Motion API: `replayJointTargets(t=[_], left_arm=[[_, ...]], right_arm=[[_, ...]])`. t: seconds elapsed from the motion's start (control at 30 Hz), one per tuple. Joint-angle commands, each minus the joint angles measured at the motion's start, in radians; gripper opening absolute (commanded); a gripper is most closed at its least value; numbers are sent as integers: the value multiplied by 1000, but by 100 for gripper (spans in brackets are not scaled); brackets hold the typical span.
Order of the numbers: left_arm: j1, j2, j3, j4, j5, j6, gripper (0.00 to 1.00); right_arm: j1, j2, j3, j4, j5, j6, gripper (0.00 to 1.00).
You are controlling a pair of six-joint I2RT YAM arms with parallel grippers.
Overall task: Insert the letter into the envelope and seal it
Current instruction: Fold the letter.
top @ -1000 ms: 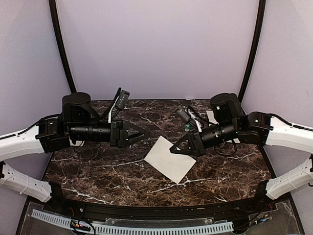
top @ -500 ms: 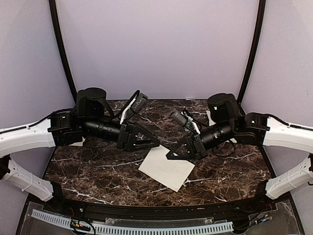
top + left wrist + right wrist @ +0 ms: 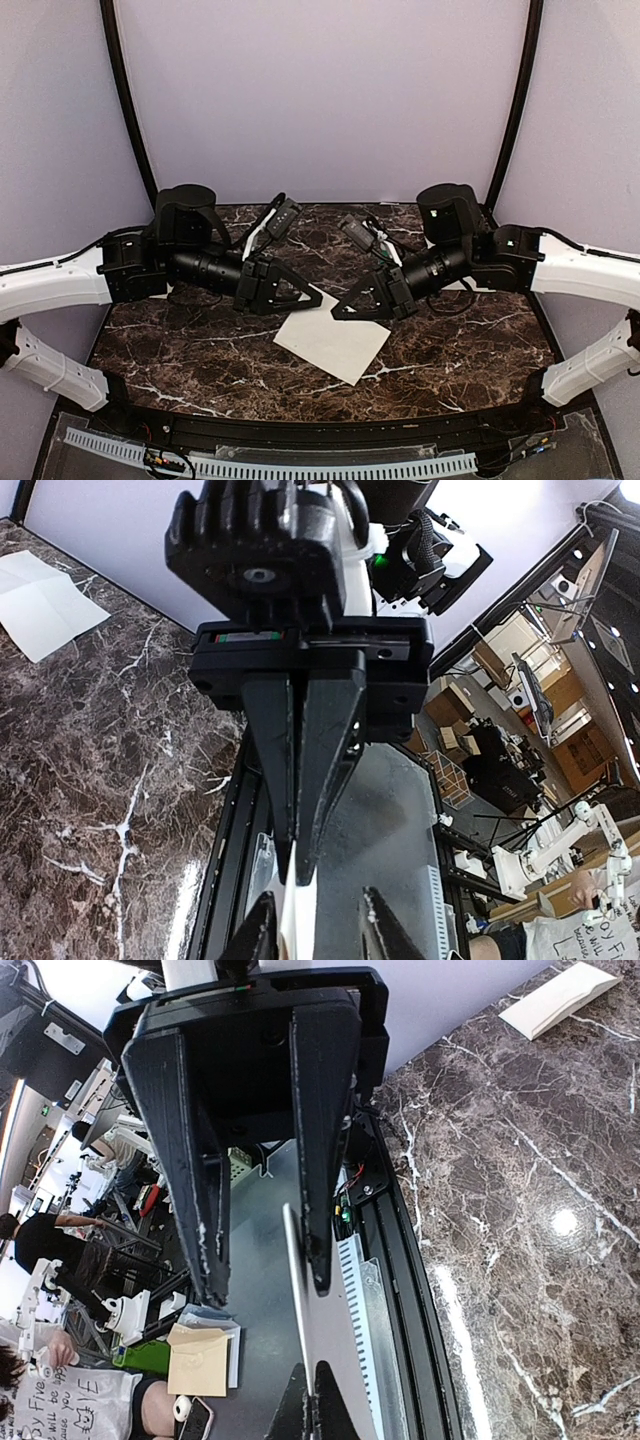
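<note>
A plain pale paper sheet hangs tilted above the dark marble table, between both arms. It shows neither creases nor a flap, so I cannot tell whether it is the letter or the envelope. My right gripper is shut on the sheet's upper right edge, seen edge-on running into its closed tips. My left gripper straddles the upper corner with its jaws apart. The paper's edge lies close to one finger. A creased sheet lies flat at the back right. A narrow cream rectangle lies by the left arm.
The creased sheet is partly hidden under the right arm. A black rail and a white slotted strip run along the table's near edge. Black curved posts rise at both back corners. Loose cables lie at the front.
Both grippers have come together over the table's middle. The held sheet has shifted left and down. The left jaws have reached the sheet's corner and narrowed around it.
</note>
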Motion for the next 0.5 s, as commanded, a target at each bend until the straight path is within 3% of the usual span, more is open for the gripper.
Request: replayJointTargets(t=[0.0, 0.3, 0.43, 0.47], left_arm=[[-5, -35, -10, 10, 4, 9, 25], [-5, -63, -27, -1, -55, 17, 0], [-5, -79, -42, 4, -66, 12, 0], [-5, -82, -45, 9, -69, 11, 0]], right_arm=[[10, 3, 35, 32, -3, -1, 0], [11, 13, 47, 18, -13, -6, 0], [10, 5, 46, 29, 1, 3, 0], [11, -2, 40, 42, 1, 11, 8]])
